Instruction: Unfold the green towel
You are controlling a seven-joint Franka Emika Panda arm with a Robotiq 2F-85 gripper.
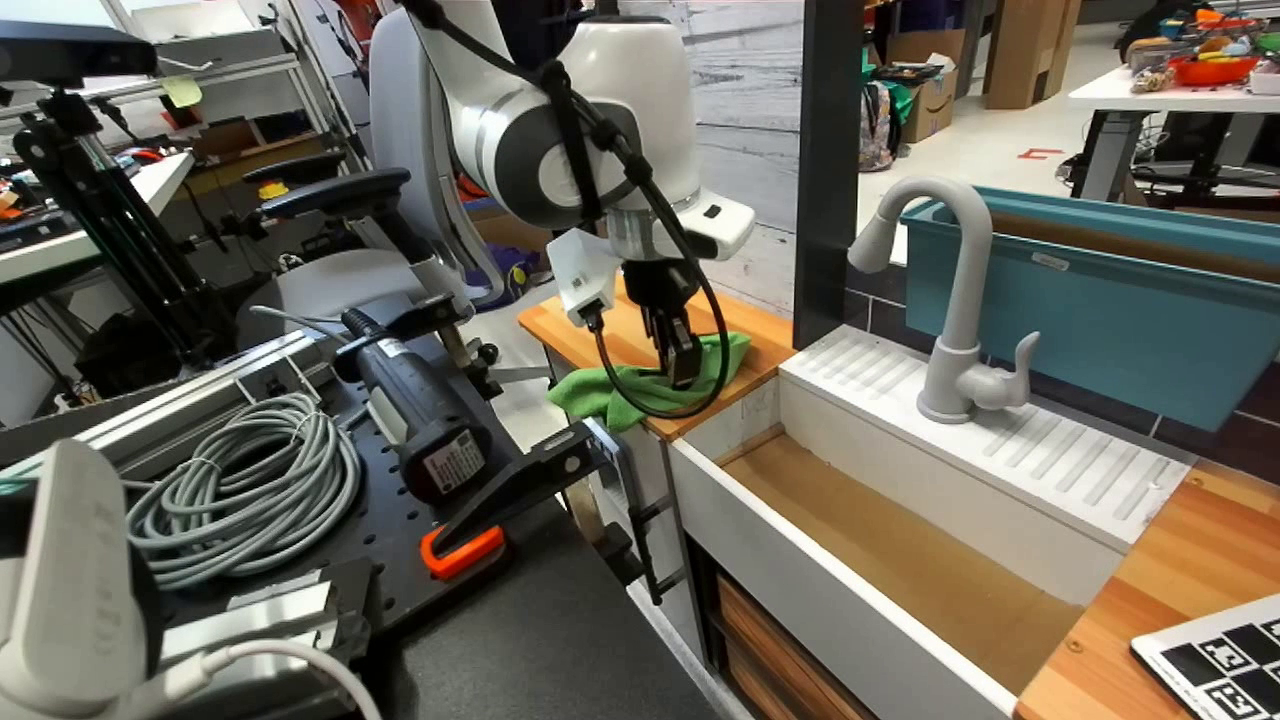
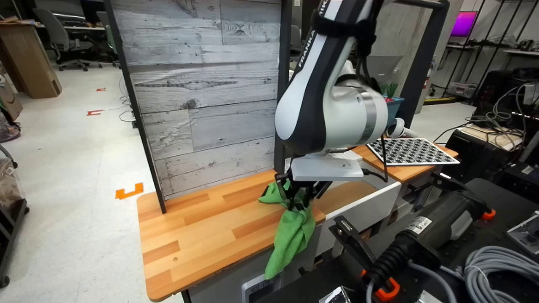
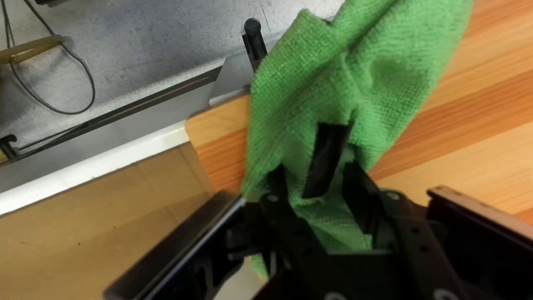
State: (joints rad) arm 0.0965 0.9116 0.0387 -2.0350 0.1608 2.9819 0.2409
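rumpled green towel at the claw, one end off the counter

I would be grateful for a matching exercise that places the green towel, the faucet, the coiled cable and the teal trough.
Things
1. green towel
2. faucet
3. coiled cable
4. teal trough

Places
A. on a black perforated board
B. behind the faucet in an exterior view
C. partly hanging off the wooden counter
D. standing on the ribbed ledge beside the sink

Pairs: 1-C, 2-D, 3-A, 4-B.
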